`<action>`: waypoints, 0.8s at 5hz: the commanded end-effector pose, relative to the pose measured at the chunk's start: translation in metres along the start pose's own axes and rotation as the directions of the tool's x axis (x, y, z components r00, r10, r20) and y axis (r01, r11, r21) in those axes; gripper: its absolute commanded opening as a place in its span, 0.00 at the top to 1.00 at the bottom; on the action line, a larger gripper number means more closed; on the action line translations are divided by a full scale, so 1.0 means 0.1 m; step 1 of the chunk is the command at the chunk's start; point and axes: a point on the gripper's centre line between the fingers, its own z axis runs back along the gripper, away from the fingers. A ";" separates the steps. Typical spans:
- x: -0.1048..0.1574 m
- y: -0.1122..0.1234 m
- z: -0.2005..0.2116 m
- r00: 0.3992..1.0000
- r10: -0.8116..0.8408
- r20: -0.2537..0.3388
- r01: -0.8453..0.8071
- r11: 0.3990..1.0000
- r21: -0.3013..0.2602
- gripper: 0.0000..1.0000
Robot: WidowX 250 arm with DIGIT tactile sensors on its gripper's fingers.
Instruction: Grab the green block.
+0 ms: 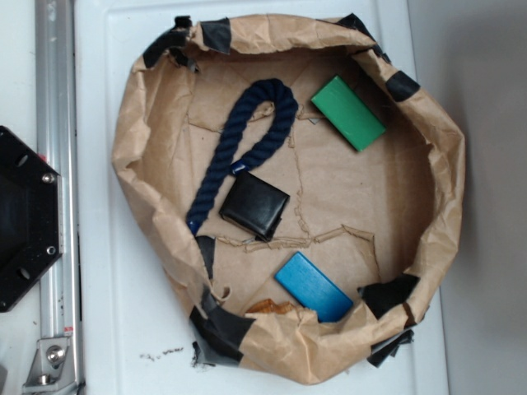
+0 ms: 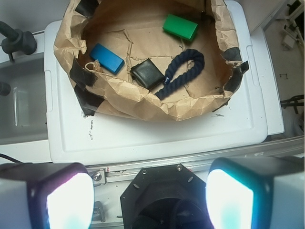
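The green block [image 1: 348, 113] lies flat on the paper floor at the upper right of the brown paper basin [image 1: 132, 148]. In the wrist view the green block [image 2: 180, 27] sits at the far side of the basin [image 2: 66, 38]. My gripper [image 2: 149, 200] is open, its two glowing pads [image 2: 69, 202] far apart with nothing between them. It hovers above the black robot base, well short of the basin and far from the block. The exterior view does not show the gripper.
Inside the basin lie a blue block [image 1: 313, 286], a black wallet-like square [image 1: 254, 205] and a dark blue rope loop [image 1: 247, 140]. The basin sits on a white lid [image 1: 107, 329]. A metal rail [image 1: 58, 164] and black base plate [image 1: 25, 218] lie to the left.
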 end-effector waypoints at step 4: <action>0.90 0.43 -0.88 0.932 -0.331 0.146 0.308 0.938 0.159 0.00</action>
